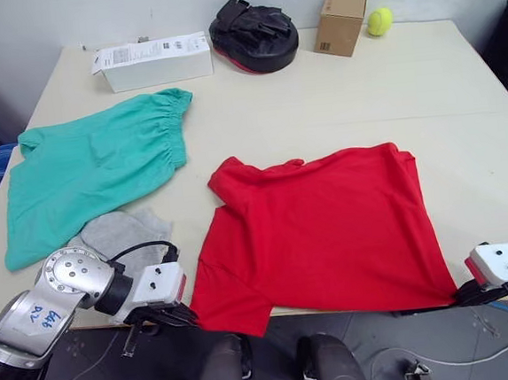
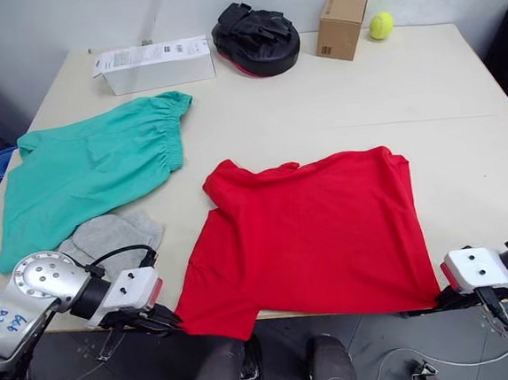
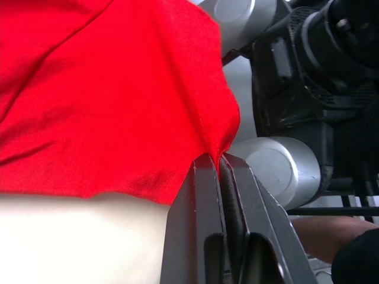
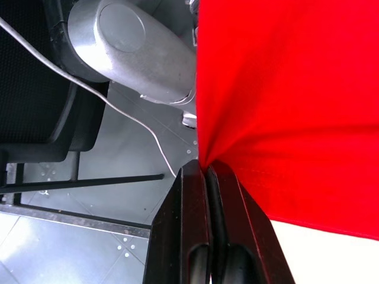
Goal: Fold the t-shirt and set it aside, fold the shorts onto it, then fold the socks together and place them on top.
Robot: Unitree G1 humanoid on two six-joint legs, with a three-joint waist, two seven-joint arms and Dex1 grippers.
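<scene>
The red t-shirt [image 1: 328,228] lies spread across the table's near middle, its near sleeve hanging over the front edge. My left gripper [image 1: 187,317] is shut on the end of the shirt's near sleeve, and my right gripper [image 1: 463,294] is shut on the near right corner [image 4: 204,160]. The teal-green shorts [image 1: 92,169] lie flat at the left. Beside them, near the front edge, rest the grey socks [image 1: 126,230], just behind my left wrist.
At the back of the table stand a white box [image 1: 152,61], a black padded mitt [image 1: 254,34], a small cardboard box [image 1: 341,22] and a yellow tennis ball [image 1: 379,22]. Bare tabletop [image 1: 388,98] stretches behind the shirt.
</scene>
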